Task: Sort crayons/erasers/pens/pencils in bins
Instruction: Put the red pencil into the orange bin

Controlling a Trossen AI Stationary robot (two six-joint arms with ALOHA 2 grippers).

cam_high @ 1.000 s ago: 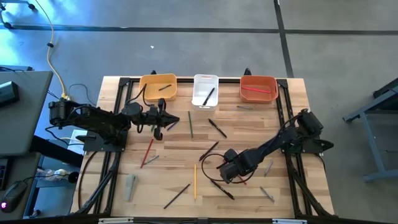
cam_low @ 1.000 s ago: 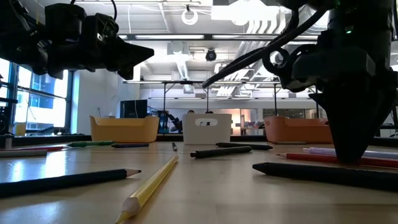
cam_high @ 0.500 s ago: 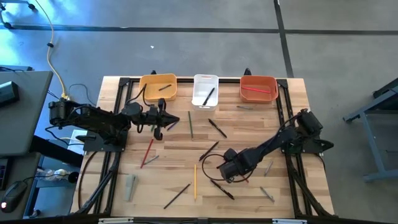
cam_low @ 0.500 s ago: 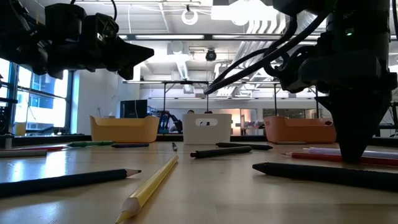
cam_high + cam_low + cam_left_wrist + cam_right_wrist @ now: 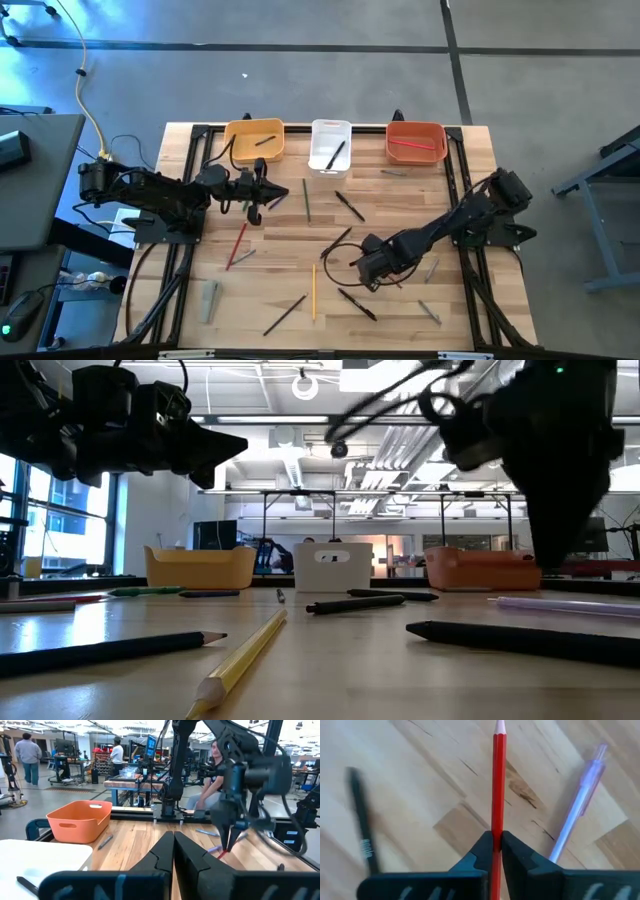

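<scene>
My right gripper (image 5: 375,268) hangs over the table's near right part, shut on a red pencil (image 5: 498,780), which also shows in the left wrist view (image 5: 222,851). My left gripper (image 5: 275,192) waits shut and level at the far left, near the yellow-orange bin (image 5: 254,140). The white bin (image 5: 329,145) and the red-orange bin (image 5: 416,142) stand beside it along the far edge. The white one holds a black pen, the red-orange one a red pencil. More pens and pencils lie flat on the wood. My right gripper pinches the red pencil's shaft (image 5: 498,827) between its two fingers, which come from above and point down across the pencil. The sharpened tip (image 5: 499,726) sticks out past the fingers. The pencil is lifted clear of the table.
Under the right gripper lie a pale purple pen (image 5: 577,805) and a black pen (image 5: 362,835). A yellow pencil (image 5: 313,290), a red pencil (image 5: 237,245), black pens (image 5: 357,303) and a grey eraser (image 5: 209,300) lie about. People show in the room beyond the table.
My right gripper has shut on the red pencil where it lay on the table. It has then risen, lifting the pencil clear of the wood. The purple pen and the black pen have stayed where they were.
</scene>
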